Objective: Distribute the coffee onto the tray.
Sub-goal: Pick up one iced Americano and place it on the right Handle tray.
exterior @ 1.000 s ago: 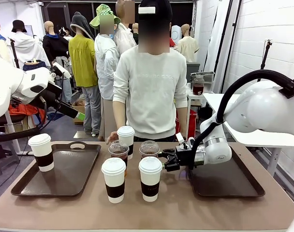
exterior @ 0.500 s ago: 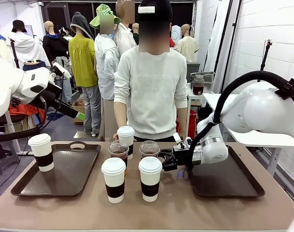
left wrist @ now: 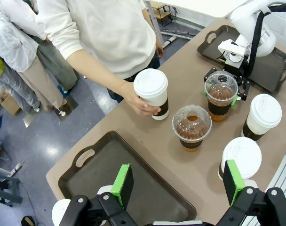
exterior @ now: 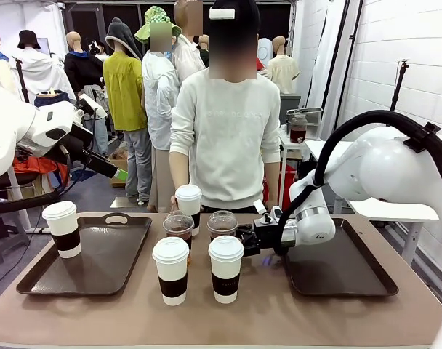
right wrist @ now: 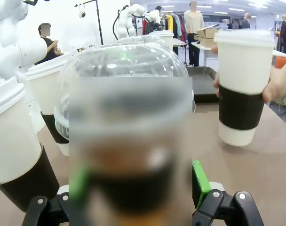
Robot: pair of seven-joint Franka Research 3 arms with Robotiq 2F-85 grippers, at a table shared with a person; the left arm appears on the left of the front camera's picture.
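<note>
**Coffee run: right jaws set around a dome cup**

Far left, on the left tray (exterior: 112, 256), near its outer end: lone paper cup (exterior: 63, 228), upright, sleeved and lidded, probably put at the edge to leave room for more. Above, high and clear of the work: left gripper (left wrist: 177, 188), green pads (left wrist: 123, 185) spread wide on nothing, looking down over the table (exterior: 279, 313). Apparently parked out of the way.

Between the trays, crowded in a cluster: front-left paper cup (exterior: 171, 270), then left dome cup (exterior: 178, 227) just behind it. Next, back paper cup (exterior: 189, 207), wrapped by the person's hand (left wrist: 138, 101); steadying or moving it, cannot tell which. Then right dome cup (exterior: 222, 222) with brown drink, and front-right paper cup (exterior: 226, 267) just in front of it.

Reaching in low and level from the right: right gripper (exterior: 239, 238), jaws wide apart, one on each side of the right dome cup below its lid. Not possible to tell whether the pads touch the plastic yet. Sideways approach presumably chosen to take the cup by its body, hold it upright and slip past the taller paper cups. Calls for a soft squeeze: thin plastic, likely to buckle.

Far right: right tray (exterior: 344, 273), nothing on it, just beside the gripper. A short carry, judging by the layout.
</note>
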